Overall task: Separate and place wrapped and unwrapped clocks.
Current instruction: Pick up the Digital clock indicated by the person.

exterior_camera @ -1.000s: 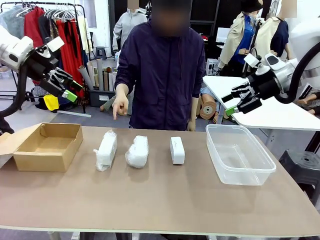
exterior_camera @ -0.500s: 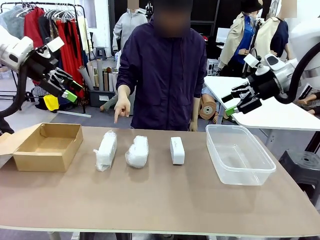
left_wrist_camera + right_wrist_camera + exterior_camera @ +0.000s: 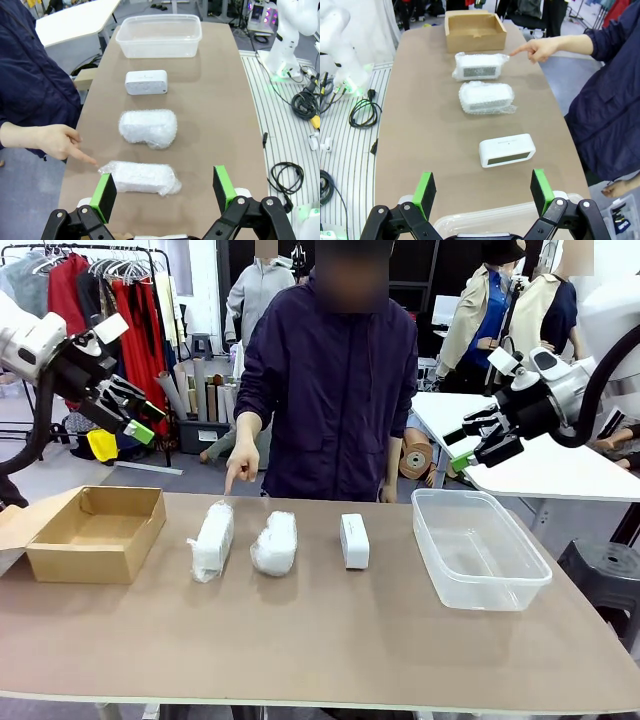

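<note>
No text, label, brand or number can be read in any of the views. The bare white clock (image 3: 145, 82) has a tiny grey mark on its top face, but it is too small to read.

There are two wrapped clocks (image 3: 211, 540) (image 3: 275, 542), one unwrapped clock (image 3: 354, 540), one cardboard box (image 3: 85, 565), one tub (image 3: 495, 598) (five altogether).
</note>
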Robot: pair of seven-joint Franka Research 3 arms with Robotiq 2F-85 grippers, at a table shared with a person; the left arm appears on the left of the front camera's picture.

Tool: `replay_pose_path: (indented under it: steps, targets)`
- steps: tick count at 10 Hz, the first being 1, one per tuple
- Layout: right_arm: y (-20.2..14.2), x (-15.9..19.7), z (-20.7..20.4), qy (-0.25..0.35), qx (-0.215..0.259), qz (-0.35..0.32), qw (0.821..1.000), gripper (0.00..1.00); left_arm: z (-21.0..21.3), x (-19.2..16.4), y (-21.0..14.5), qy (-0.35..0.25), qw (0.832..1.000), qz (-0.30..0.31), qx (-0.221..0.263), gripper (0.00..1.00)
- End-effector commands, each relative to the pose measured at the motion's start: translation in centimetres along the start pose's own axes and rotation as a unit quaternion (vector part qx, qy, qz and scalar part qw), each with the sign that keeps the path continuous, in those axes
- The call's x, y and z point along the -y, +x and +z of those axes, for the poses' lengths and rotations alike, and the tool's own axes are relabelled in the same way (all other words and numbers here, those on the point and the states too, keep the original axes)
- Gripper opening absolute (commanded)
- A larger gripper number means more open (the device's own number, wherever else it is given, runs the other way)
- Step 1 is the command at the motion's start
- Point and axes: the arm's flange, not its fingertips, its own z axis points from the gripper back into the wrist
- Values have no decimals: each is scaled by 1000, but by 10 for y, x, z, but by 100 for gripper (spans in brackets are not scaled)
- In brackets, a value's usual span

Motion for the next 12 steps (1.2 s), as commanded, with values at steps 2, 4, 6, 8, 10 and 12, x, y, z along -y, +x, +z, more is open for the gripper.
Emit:
replay_pose_path:
  steps: [2, 4, 6, 8, 10, 12]
  targets:
    - [2, -1, 2, 1, 3, 5, 1000, 100, 0, 0, 1, 0, 1000, -1, 1, 100]
    - [2, -1, 2, 1, 3, 5, 1000, 100, 0, 0, 1, 0, 1000, -1, 1, 100]
    - [2, -1, 2, 1, 3, 5, 1000, 100, 0, 0, 0, 0, 1000, 0, 0, 100]
    - [2, -1, 2, 1, 3, 5, 1000, 100, -27, 6, 23, -9, 995, 51, -81, 100]
    - [2, -1, 2, 1, 3, 5, 1000, 100, -62, 14, 42, 39, 983, 135, -118, 100]
    - [2, -1, 2, 1, 3, 5, 1000, 100, -87, 19, 47, 111, 961, 184, -176, 100]
